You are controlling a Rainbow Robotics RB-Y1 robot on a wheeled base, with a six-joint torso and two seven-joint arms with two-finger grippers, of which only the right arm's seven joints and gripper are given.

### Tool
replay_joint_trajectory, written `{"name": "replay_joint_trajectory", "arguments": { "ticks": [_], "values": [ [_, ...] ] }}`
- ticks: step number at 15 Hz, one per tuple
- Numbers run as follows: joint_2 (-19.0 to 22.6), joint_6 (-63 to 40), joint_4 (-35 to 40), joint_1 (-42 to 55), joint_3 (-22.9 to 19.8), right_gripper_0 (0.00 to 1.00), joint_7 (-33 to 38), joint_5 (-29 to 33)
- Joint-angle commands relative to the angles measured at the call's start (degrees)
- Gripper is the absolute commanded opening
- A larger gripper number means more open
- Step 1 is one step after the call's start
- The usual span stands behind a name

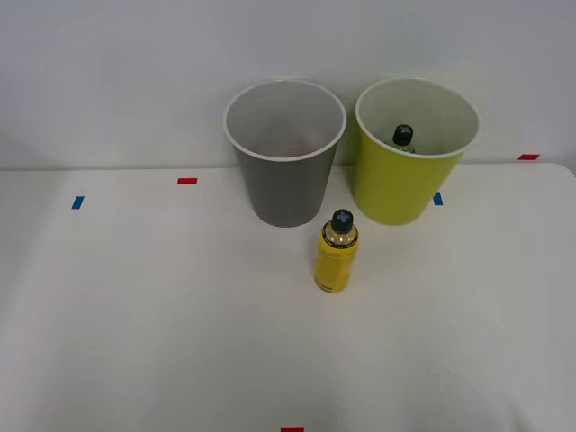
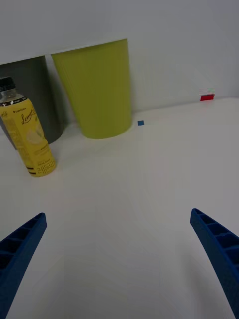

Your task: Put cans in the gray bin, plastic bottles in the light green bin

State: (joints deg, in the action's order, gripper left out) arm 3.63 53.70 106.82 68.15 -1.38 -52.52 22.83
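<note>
Tape marks dot the white table (image 1: 135,306): two red ones (image 1: 187,181) near the far edge, another red one at the near edge, and two small blue squares (image 1: 77,202), one at the left and one just beside the light green bin (image 1: 396,184). Two bins stand upright side by side against the pale wall, close together but with a narrow gap between them: the gray bin (image 1: 286,184) to the left, the light green one to the right. Inside the light green bin, a black-capped bottle (image 1: 403,136) shows near the front rim, only its top visible; it appears to be one of the plastic bottles. The gray bin's inside looks bare of anything I can make out.

One yellow bottle (image 1: 337,252) with a black cap and a yellow label stands upright on the table, in front of the gap between the two bins and near the gray one, touching neither. Nothing lies between it and either bin.

From the wrist view, the right gripper (image 2: 119,249) hovers above bare table with its blue ribbed fingers (image 2: 22,244) spread wide, holding and touching nothing. The yellow bottle stands well apart from it, nearer the bins.

Counted: two bins, two bottles, five tape marks.
</note>
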Motion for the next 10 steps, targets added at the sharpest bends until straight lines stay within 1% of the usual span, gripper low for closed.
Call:
{"name": "replay_joint_trajectory", "arguments": {
  "ticks": [1,3,4,5,7,10],
  "values": [
    [0.06,0.18,-0.39,-0.03,-0.11,1.0,-1.79,0.72],
    [0.06,0.18,-0.47,0.06,-0.2,1.0,-3.46,1.07],
    [-0.03,0.18,-0.39,-0.03,-0.46,1.0,-7.42,0.46],
    [0.06,0.27,-0.21,-0.03,-0.9,1.0,-9.61,0.28],
    [-0.03,0.27,-0.21,-0.03,-1.26,1.0,-10.93,0.28],
    [0.06,0.18,-0.21,-0.03,-1.26,1.0,-11.02,0.37]
  ]
}}
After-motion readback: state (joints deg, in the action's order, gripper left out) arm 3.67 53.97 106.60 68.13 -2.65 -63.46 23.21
